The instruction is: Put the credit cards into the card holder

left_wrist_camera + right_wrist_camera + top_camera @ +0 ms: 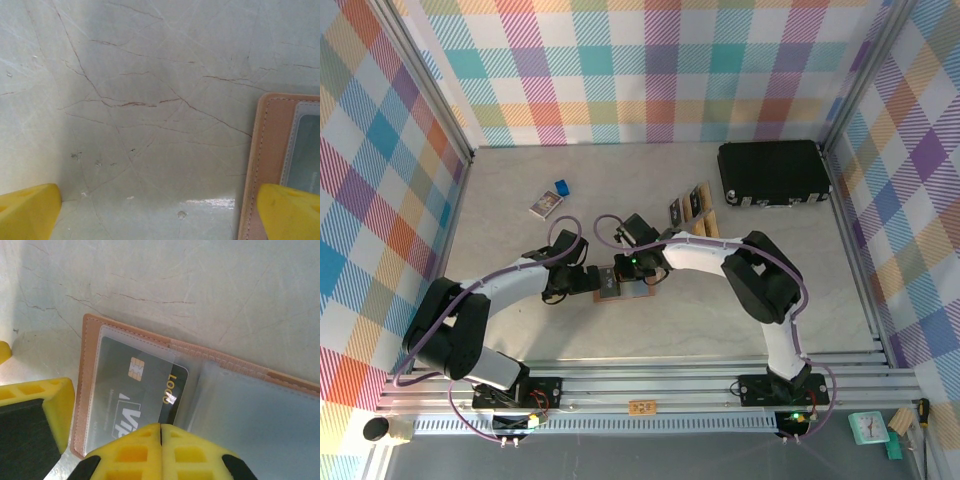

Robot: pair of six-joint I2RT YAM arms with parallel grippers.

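The tan card holder (pixel 617 290) lies open on the table between the two arms. In the right wrist view a dark grey credit card (pixel 125 390) with a gold chip sits mostly inside the holder's (pixel 87 370) clear left sleeve, its right end sticking out. My right gripper (pixel 160 432) is shut, fingertips together over the card's near edge. My left gripper (pixel 160 215) is open just left of the holder (pixel 272 145), one yellow finger (pixel 290 210) over its left border, the other (pixel 30 212) above bare table. More credit cards (pixel 690 208) lie in a row further back.
A large black case (pixel 775 172) stands at the back right. A small printed box (pixel 546 204) and a tiny blue object (pixel 561 186) lie at the back left. The left gripper's yellow finger (pixel 35 410) is close beside the holder's left edge.
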